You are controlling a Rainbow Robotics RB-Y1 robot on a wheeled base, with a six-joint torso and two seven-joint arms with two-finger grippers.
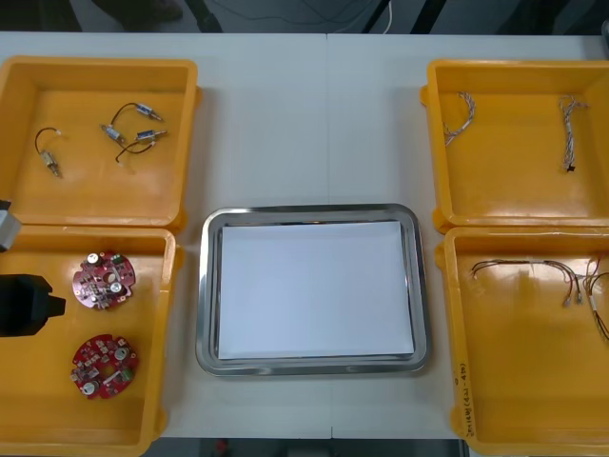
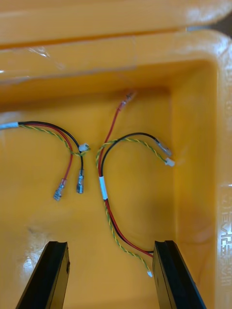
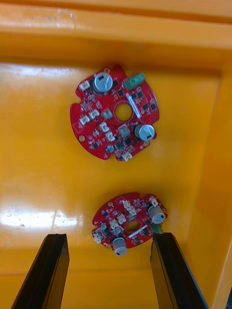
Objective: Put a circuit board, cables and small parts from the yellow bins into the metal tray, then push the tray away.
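Two round red circuit boards [image 1: 105, 279] [image 1: 105, 364] lie in the near left yellow bin [image 1: 29, 400]. My left gripper [image 1: 43, 306] hovers over that bin's left side. In the left wrist view it [image 3: 110, 236] is open, with one board [image 3: 129, 224] lying just beyond and between the fingertips and the other board [image 3: 115, 113] farther off. My right gripper [image 2: 111, 244] is open above the near right bin [image 1: 514, 381], with a red and yellow cable [image 2: 108, 203] running between its fingers and a second cable [image 2: 53, 133] farther off. The metal tray [image 1: 209, 286], white inside, holds nothing.
The far left bin [image 1: 181, 133] holds small metal parts on black cables [image 1: 133, 129]. The far right bin [image 1: 504, 181] holds twisted cables [image 1: 459, 116]. The bin walls rise close around both grippers.
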